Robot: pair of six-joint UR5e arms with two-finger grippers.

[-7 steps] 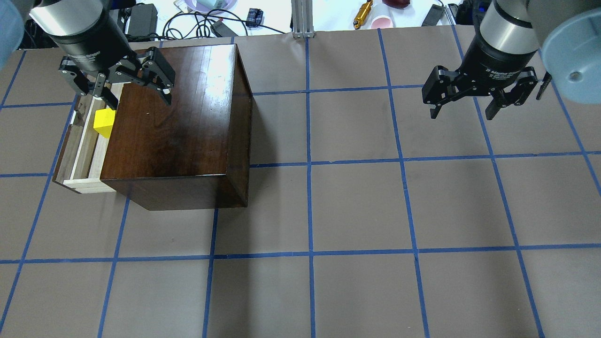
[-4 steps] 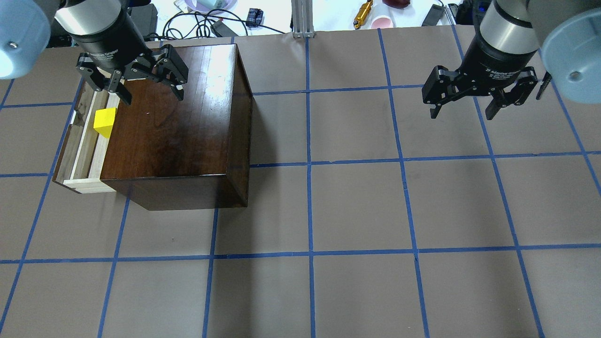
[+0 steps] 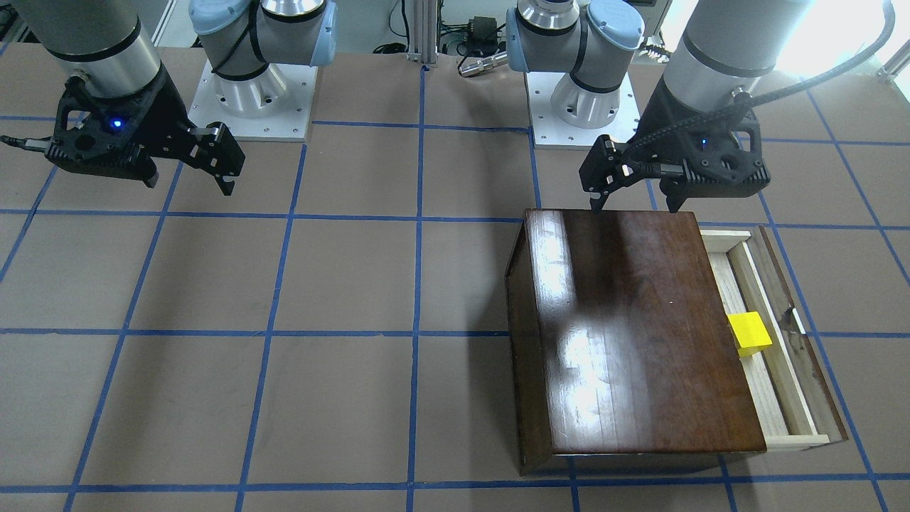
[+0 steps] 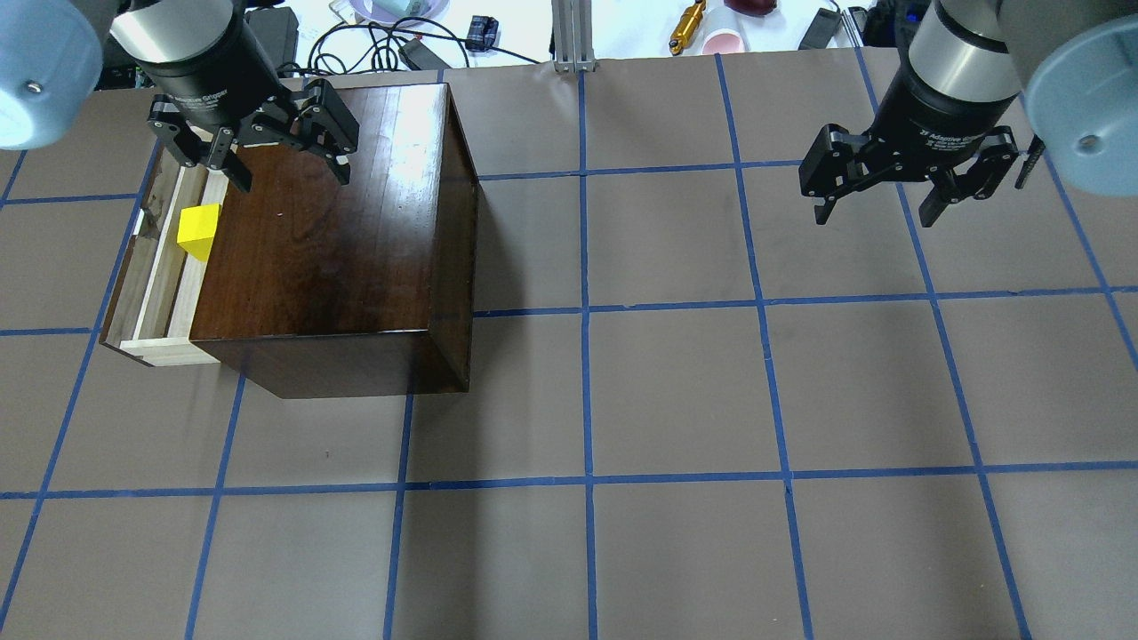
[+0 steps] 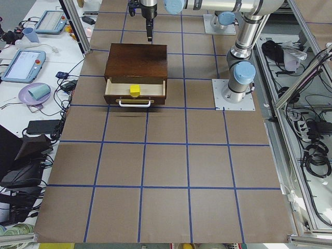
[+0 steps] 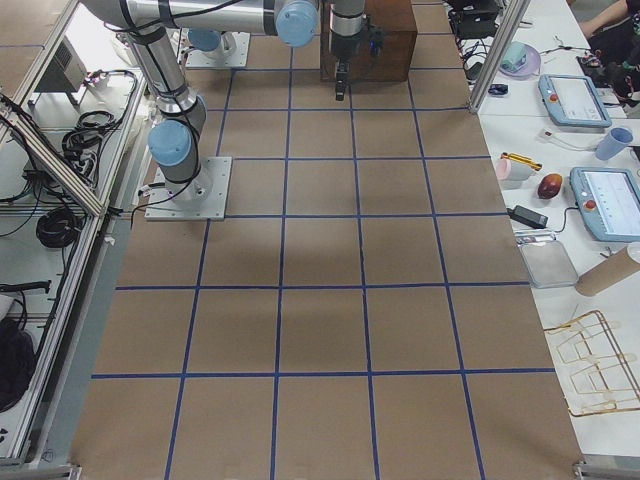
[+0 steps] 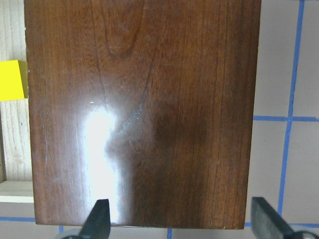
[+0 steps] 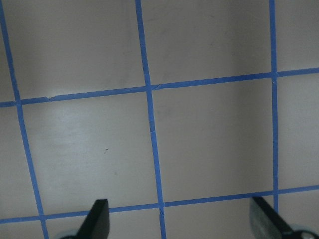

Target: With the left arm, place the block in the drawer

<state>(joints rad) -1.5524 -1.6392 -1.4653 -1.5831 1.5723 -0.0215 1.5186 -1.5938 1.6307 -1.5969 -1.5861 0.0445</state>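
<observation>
My left hand, fingers spread and empty, hovers over one end of the box. The box top hides the inner part of the drawer. The block lies in the pulled-out drawer, below my hand and apart from it.

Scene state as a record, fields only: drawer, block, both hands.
drawer: open, pulled out of the box
block: yellow, lying in the drawer, held by neither hand
left hand: open, empty, above the box top
right hand: open, empty, above the table, far from the box
task: block is in; drawer not shut
</observation>
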